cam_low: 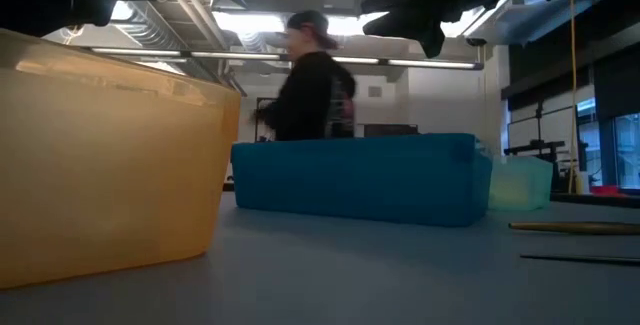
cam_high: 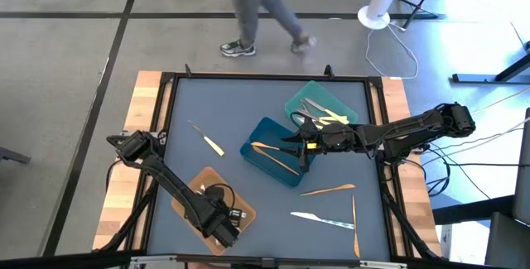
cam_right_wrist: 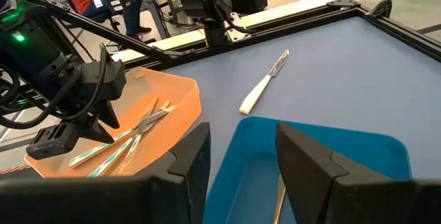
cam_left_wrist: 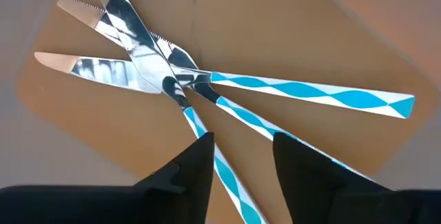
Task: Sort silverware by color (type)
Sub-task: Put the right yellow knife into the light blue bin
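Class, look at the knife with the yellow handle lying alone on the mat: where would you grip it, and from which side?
Grip the yellow-handled knife across its yellow handle, coming straight down from above. It lies flat on the blue mat with open space all round, and the handle looks thicker than the blade. The fingers should close across its narrow width, not along its length.

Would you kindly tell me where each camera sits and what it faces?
High: overhead, looking down; both arms.
Low: table height; orange tray, blue tray, a person behind.
Left wrist: above the orange tray's knives; open left fingers.
Right wrist: over the blue tray; open right fingers, left arm beyond.
Both wrist views share the knives.
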You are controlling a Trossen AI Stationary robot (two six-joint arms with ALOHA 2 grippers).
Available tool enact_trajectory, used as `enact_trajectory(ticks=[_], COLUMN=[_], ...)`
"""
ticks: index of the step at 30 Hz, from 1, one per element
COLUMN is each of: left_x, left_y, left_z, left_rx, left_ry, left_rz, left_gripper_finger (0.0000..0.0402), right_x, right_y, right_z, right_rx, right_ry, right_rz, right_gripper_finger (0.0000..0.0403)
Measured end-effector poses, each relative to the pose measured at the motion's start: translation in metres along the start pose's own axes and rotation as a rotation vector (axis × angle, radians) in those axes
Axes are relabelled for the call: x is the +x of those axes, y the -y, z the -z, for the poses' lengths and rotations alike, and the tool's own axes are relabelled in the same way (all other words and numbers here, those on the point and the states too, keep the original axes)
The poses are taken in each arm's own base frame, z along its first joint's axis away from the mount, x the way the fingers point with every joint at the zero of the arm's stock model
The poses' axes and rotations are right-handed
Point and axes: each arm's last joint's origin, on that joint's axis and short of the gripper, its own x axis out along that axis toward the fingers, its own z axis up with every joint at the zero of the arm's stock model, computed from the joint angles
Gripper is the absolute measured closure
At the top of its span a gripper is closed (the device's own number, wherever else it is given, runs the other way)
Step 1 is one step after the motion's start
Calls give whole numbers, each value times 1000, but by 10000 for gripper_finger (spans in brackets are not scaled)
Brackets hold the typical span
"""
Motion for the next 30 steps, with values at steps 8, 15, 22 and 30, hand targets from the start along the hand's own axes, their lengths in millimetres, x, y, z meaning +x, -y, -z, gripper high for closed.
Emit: enact_trajectory(ticks=[8,15,22,30], left_x=[-2,-19,-49,-85], left_y=[0,-1,-9,-25], left_z=[-1,-3,-12,-31], left_rx=[8,9,9,0], left_ry=[12,16,37,112], left_rz=[8,2,38,142], left_gripper_finger=[241,242,243,243], right_x=[0,0,0,0], right_y=[0,0,0,0], right_z=[0,0,0,0], right_rx=[0,0,0,0], right_ry=[0,1,1,1], right_rz=[0,0,0,1], right_gripper_finger=[253,253,253,253])
